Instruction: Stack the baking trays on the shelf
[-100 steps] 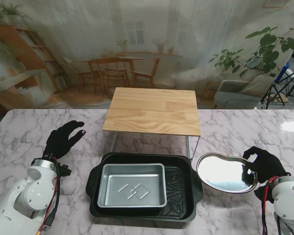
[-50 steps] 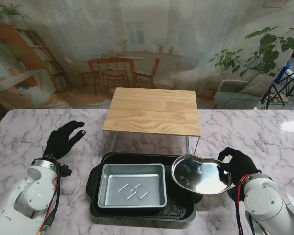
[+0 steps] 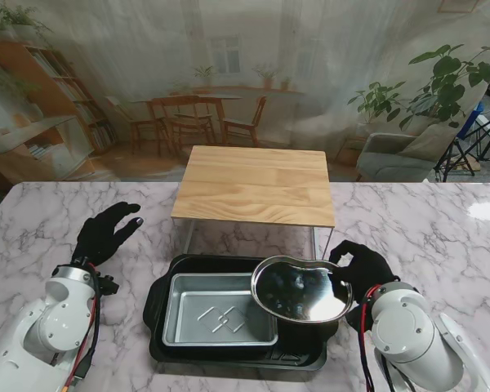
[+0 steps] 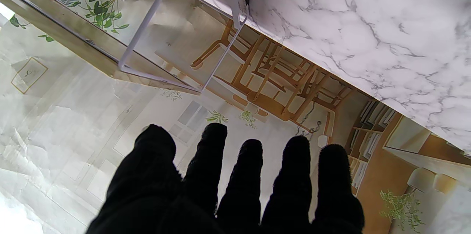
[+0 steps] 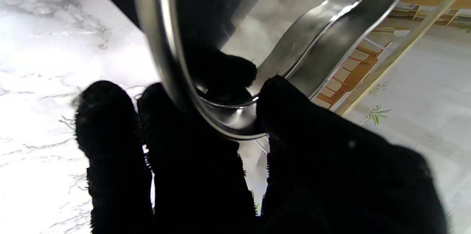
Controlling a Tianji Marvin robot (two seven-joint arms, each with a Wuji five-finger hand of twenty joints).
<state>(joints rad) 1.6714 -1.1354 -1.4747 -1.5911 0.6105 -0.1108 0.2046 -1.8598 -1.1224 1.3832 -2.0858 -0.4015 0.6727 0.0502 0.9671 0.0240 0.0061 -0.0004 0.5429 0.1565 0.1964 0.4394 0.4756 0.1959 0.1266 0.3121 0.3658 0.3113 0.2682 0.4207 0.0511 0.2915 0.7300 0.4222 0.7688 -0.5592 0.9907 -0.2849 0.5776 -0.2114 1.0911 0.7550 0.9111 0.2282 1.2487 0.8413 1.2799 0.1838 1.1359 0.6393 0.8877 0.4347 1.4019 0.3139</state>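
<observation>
While pinching the rim of the kidney-shaped steel tray (image 3: 300, 289), right hand (image 3: 361, 269) holding it tilted over the right end of the black roasting pan (image 3: 159, 304), overlapping the rectangular silver tray (image 3: 208, 314) nested inside. Left hand (image 3: 104, 231) empty, fingers spread, left of the wooden shelf (image 3: 256, 184).

No readable text, labels, brands or numbers in any view. Only mark: embossed overlapping-diamond pattern on floor of the silver rectangular tray (image 3: 219, 314), not lettering. Black tray (image 3: 167, 282) has a raised geometric relief, no characters. Wooden shelf (image 3: 257, 184), marble bench (image 3: 41, 220), shiny kidney-shaped tray (image 3: 298, 287): all unmarked.
</observation>
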